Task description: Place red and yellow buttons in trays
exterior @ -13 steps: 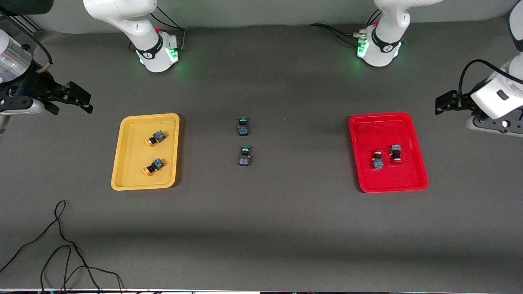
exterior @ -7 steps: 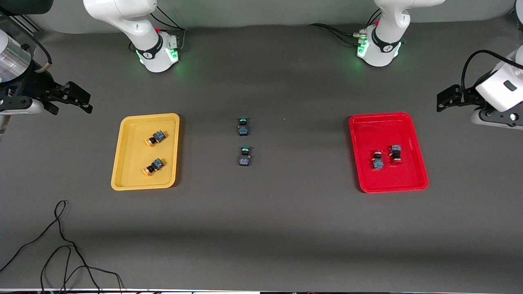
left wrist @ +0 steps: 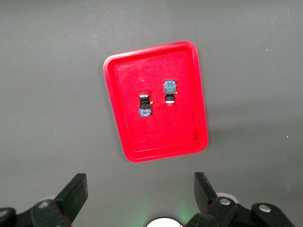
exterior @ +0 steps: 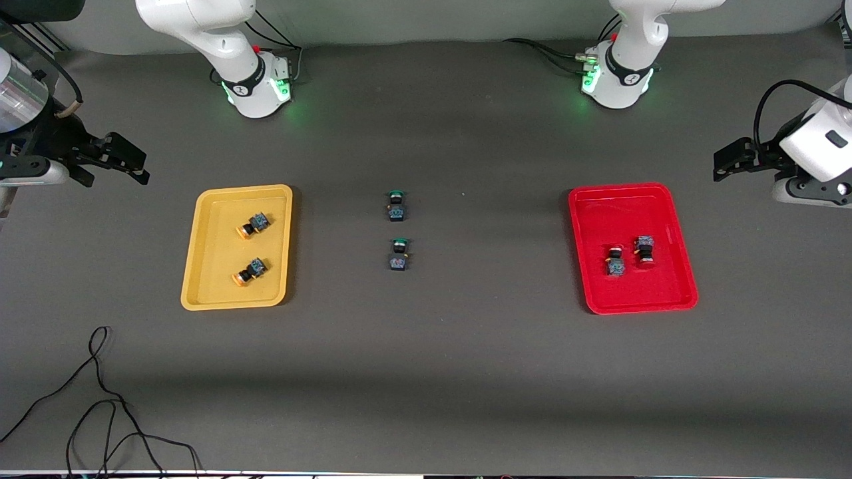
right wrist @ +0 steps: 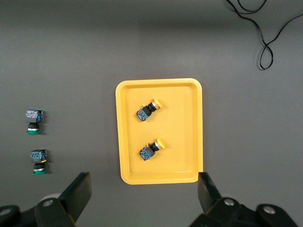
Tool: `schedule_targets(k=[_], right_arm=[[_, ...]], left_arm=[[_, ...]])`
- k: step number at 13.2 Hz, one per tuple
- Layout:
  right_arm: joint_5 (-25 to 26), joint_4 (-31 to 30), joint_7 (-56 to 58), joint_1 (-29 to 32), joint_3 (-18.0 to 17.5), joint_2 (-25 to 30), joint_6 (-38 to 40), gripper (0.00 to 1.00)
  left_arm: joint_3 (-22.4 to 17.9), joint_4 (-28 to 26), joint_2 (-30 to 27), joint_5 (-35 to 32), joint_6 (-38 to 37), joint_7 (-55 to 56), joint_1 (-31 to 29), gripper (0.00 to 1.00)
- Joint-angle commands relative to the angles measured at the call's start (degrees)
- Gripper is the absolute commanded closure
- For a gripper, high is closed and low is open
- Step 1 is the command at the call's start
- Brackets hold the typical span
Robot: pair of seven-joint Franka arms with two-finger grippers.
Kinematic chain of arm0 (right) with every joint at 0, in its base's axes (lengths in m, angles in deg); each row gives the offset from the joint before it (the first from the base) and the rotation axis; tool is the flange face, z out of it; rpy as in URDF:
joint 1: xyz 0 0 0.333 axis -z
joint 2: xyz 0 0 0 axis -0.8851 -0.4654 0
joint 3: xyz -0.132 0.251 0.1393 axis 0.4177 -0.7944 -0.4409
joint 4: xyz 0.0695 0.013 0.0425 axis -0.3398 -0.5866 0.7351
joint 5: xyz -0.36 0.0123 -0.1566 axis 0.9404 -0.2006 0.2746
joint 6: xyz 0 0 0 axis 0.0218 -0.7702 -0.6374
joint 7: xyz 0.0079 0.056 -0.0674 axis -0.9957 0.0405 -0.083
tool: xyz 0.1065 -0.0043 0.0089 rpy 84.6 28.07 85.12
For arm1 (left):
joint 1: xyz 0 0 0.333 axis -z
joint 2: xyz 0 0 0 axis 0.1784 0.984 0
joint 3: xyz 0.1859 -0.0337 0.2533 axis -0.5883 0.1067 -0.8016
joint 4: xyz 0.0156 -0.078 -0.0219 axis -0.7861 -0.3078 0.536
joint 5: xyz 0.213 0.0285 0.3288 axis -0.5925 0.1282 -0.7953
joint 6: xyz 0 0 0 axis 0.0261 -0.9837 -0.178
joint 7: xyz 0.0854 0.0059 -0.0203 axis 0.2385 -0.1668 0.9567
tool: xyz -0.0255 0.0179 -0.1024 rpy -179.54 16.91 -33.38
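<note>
Two yellow-capped buttons (exterior: 253, 224) (exterior: 249, 271) inside the yellow tray (exterior: 200, 266), mid-left of the front view. Two red-capped buttons (exterior: 616, 261) (exterior: 644, 249) side by side inside the red tray (exterior: 599, 213), mid-right. Two green-capped switches (exterior: 396, 205) (exterior: 398, 255) on the dark table (exterior: 426, 372) at centre, between the trays. Right gripper (exterior: 133, 165) at the upper-left edge, fingers apart, empty. Left gripper (exterior: 729, 161) at the upper-right edge, fingers apart, empty. Black cable (exterior: 100, 399) looping in the lower-left corner.

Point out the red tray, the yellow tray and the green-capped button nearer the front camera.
Shallow red plastic tray (exterior: 626, 213): front view, bare floor.
Shallow yellow plastic tray (exterior: 212, 266): front view, bare floor.
Green-capped dark push-button switch (exterior: 398, 257): front view, body.
</note>
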Motion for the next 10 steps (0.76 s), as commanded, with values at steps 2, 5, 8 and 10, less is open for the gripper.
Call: schedule_targets(k=[2,5,8,10], right_arm=[[0.67,1.67,1.32,0.11,0.11,-1.88,1.03,0.00],[0.68,1.67,1.32,0.12,0.11,-2.41,0.94,0.00],[0.41,1.76,1.24,0.12,0.19,-3.20,0.94,0.00],[0.32,1.85,1.24,0.12,0.19,-3.47,0.94,0.00]], left_arm=[[-0.79,0.93,0.06,-0.20,-1.25,1.43,1.06,0.00],[-0.88,0.93,0.06,-0.20,-1.25,1.34,0.89,0.00],[-0.96,1.02,0.06,-0.20,-1.34,1.08,0.80,0.00],[-0.96,1.02,0.15,-0.29,-1.25,1.43,0.89,0.00]])
